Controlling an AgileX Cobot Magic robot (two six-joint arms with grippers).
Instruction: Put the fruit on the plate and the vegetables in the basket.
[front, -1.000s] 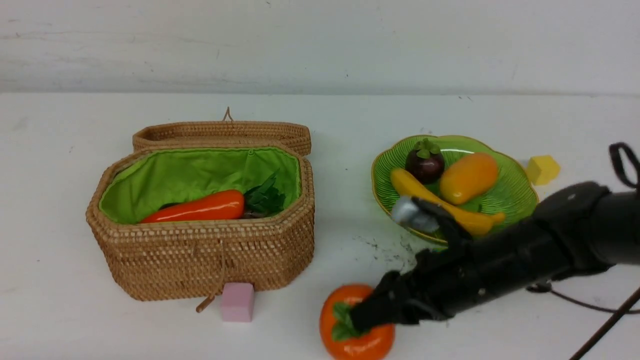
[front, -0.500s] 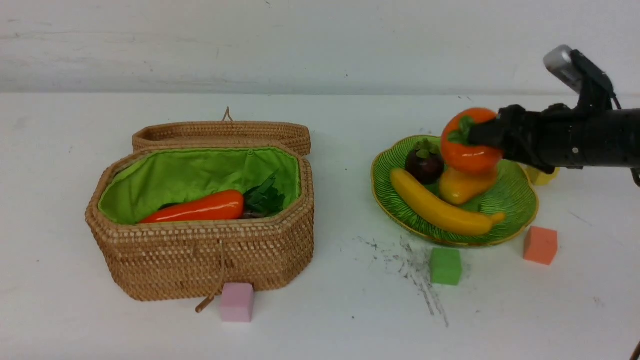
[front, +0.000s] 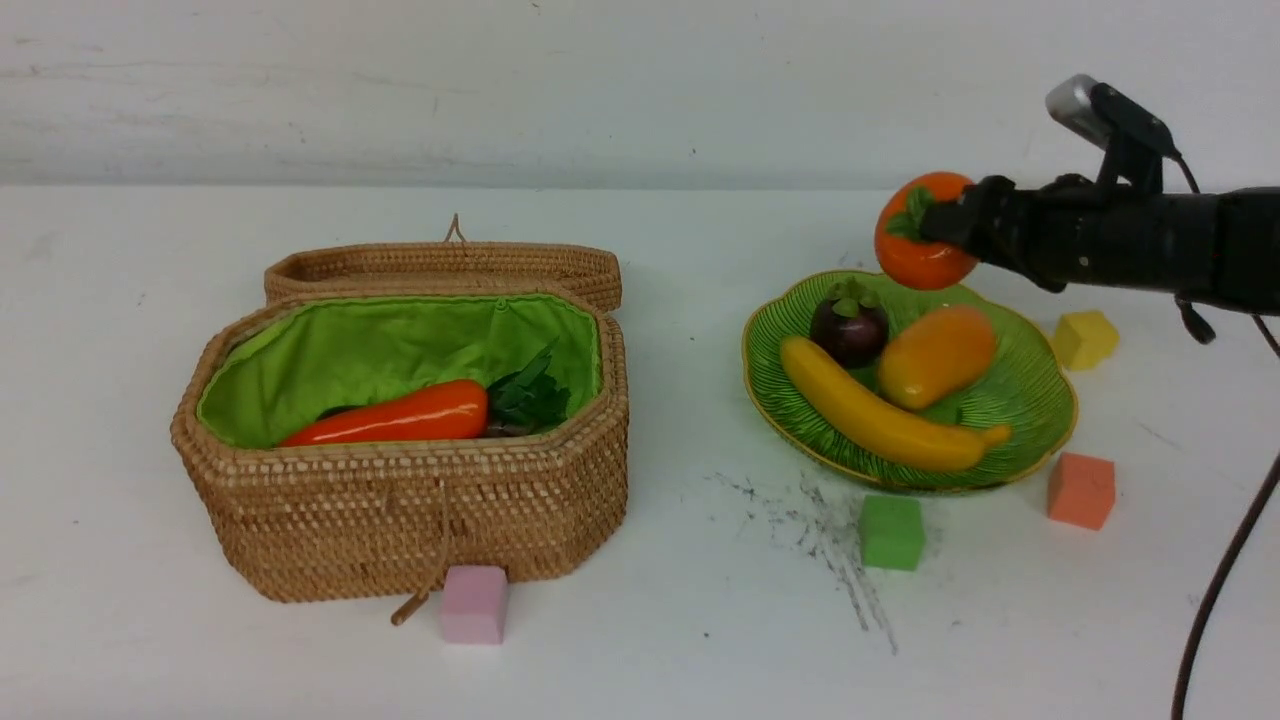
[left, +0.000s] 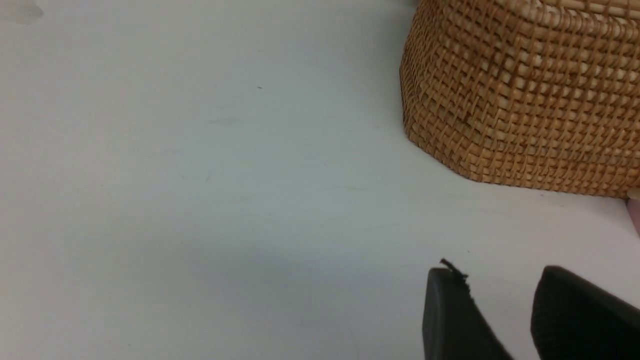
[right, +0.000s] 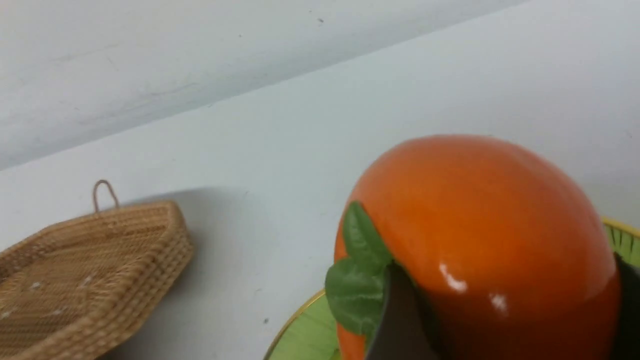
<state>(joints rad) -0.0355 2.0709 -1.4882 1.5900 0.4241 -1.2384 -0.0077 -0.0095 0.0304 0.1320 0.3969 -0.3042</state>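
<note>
Counter (front: 640, 660): white and matte, with dark scuff marks (front: 820, 520) at 6 o'clock of the plate (front: 1040, 400).
Wall (front: 600, 90): white, plain, behind the counter.
Writing: no label is readable.
Right gripper (front: 935, 225): closed on the persimmon (front: 915, 255), in the air above the plate's 12 o'clock rim.
Left gripper (left: 505, 310): jaws apart, empty, low over the counter near the basket (left: 525, 100).
Plate: carries banana (front: 880, 415), mangosteen (front: 848, 325), mango (front: 935, 355).
Basket: lid (front: 445, 265) open; the red-orange vegetable (front: 400, 415) lies inside.
Cubes: pink (front: 473, 603), green (front: 890, 532), orange (front: 1080, 490), yellow (front: 1085, 338).
</note>
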